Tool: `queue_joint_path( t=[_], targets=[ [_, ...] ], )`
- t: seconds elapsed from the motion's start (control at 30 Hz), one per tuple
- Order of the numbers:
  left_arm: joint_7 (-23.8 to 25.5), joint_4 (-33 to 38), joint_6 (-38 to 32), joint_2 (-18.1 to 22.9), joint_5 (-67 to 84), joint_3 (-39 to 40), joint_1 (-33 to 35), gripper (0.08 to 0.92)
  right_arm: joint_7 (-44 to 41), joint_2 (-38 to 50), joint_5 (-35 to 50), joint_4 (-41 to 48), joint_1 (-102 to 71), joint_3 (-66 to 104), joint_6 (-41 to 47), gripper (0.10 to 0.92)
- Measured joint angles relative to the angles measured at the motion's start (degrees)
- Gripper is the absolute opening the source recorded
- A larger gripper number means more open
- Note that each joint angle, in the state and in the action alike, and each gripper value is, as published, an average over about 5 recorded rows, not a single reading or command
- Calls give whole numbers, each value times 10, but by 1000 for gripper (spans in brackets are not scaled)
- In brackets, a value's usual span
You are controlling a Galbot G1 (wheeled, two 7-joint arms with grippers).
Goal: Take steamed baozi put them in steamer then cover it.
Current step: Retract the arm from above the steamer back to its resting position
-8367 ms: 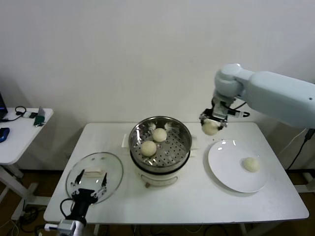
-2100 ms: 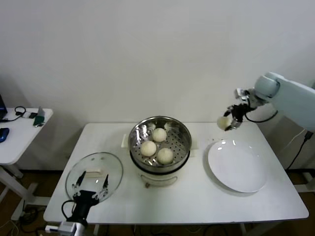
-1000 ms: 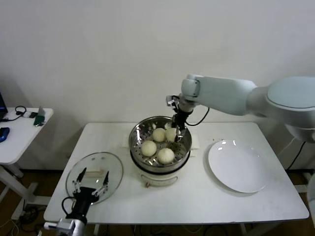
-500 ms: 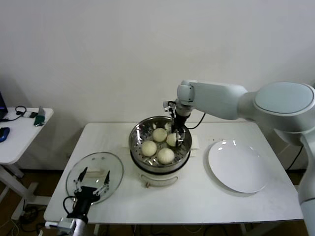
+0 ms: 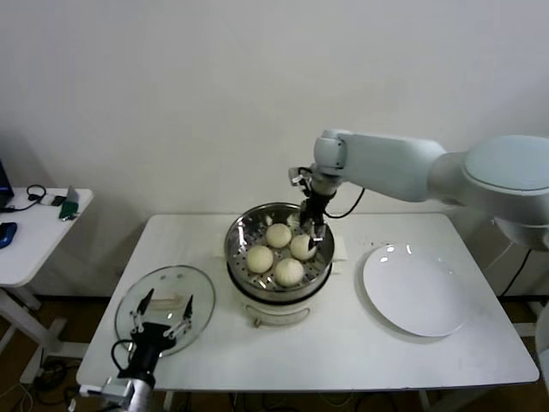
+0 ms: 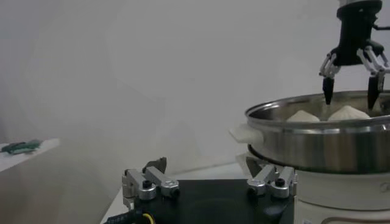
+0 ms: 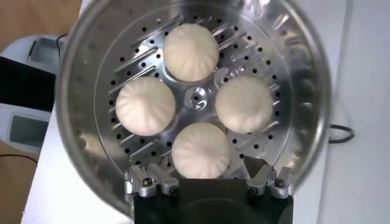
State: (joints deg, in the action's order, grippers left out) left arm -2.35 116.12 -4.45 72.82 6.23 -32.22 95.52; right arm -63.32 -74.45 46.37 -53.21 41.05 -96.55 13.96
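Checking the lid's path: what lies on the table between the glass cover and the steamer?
Nothing. In the head view, the table is bare between the cover and the steamer.

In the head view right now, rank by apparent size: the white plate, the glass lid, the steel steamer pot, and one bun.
Largest to smallest:
1. Round shiny stainless-steel steamer pot and flat white plate: too alike to rank.
2. Round clear glass lid, slightly smaller, though partly hidden by the left end effector.
3. Cream-white bun, clearly smallest.
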Motion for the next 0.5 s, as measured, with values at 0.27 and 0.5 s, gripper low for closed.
queue_joint_path(
  t=[0.27,0.5],
  targets=[
    [-6,1,1,4,-9,5,-5,823,42,90,-11,-50,14,56,-46,823],
    [-8,10,2,4,-21,4,-5,823,145,190,-4,-110,-12,125,-106,823]
  ],
)
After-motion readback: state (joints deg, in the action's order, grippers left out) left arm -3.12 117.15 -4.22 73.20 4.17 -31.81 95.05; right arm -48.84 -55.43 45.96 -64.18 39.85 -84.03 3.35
